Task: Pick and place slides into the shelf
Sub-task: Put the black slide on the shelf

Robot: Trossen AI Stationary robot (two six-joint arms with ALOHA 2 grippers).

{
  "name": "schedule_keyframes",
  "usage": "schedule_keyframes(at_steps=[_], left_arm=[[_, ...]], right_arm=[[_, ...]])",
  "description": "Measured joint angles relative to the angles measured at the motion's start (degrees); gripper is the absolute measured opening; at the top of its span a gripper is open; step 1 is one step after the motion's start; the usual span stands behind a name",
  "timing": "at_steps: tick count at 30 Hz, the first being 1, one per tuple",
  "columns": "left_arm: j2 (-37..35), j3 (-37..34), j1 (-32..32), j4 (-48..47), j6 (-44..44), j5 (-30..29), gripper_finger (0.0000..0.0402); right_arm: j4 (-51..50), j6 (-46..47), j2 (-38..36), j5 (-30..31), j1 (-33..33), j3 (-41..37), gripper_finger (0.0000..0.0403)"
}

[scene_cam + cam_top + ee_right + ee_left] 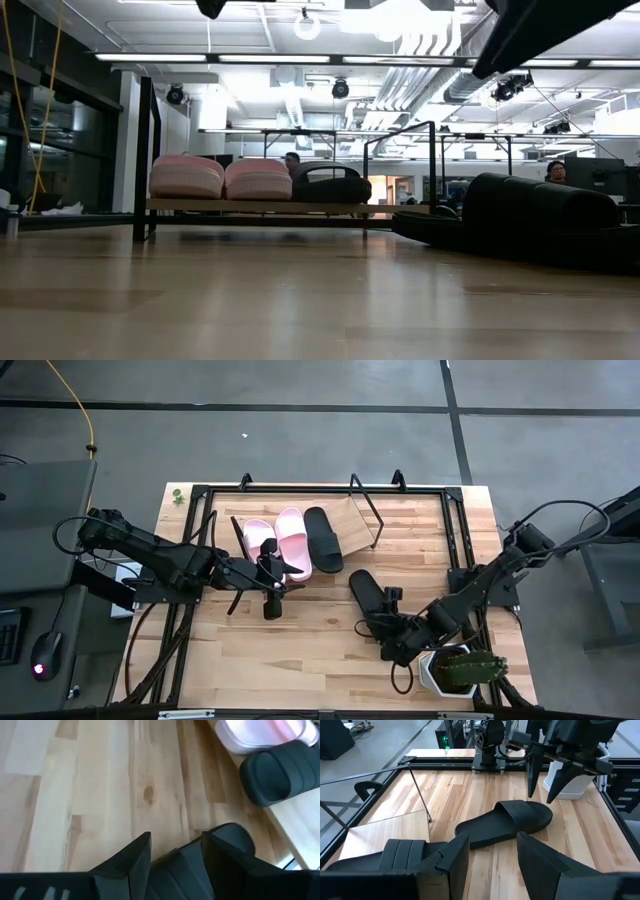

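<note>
Shelf [355,520]: tilted wooden board on a black wire frame at the counter's [300,660] far side, holding two pink slides [278,544] and one black slide [323,539] side by side. Fourth black slide [367,595] lies flat on the counter, right gripper [392,628] directly over it, jaws apart above its strap. Left gripper [272,595] hovers near the pink slides, jaws apart, empty.

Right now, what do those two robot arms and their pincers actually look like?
Both arms are dark, jointed metal, with black cables looping off each. The left gripper and right gripper each end in two flat, angular black fingers, tapering like wedges. White markings show on the right gripper.
</note>
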Motion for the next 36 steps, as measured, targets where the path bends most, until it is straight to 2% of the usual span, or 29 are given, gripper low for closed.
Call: schedule_keyframes(at_steps=[11,16,29,36], left_arm=[[0.0,0.0,0.0,-0.3,0.0,0.0,0.015],[0.0,0.0,0.0,-0.1,0.0,0.0,0.015],[0.0,0.0,0.0,0.2,0.0,-0.2,0.015],[0.0,0.0,0.0,0.2,0.0,-0.2,0.015]], right_arm=[[-3.2,5.3,2.0,0.6,2.3,0.0,0.0163],[-6.9,10.7,3.7,-1.1,4.0,0.0,0.0163],[-9.5,15.3,6.6,-4.3,5.7,0.0,0.0163],[-6.5,17.3,6.6,-3.5,6.3,0.0,0.0163]])
